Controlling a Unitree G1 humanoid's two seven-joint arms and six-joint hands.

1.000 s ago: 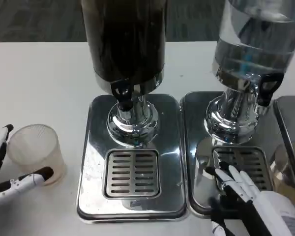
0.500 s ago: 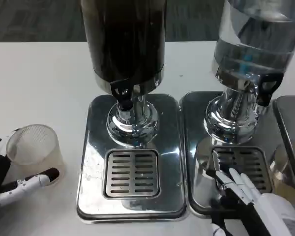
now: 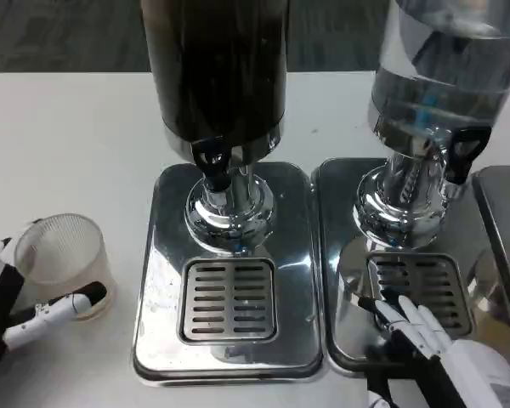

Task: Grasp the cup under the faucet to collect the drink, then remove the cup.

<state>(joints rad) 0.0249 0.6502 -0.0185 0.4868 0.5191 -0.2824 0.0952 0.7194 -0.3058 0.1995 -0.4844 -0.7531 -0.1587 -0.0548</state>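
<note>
the left hand (image 3: pixel 13 310) is beside the translucent ribbed plastic cup (image 3: pixel 64 263) upright on the white table (image 3: pixel 68 144), while the right hand (image 3: pixel 446 353) rests with fingers released on the right shiny steel drip tray (image 3: pixel 344 280).

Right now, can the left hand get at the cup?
Probably yes. The left hand is already beside the cup on the table, one finger lying along its base, and nothing stands between them. Whether it grips the cup, I cannot tell.
</note>
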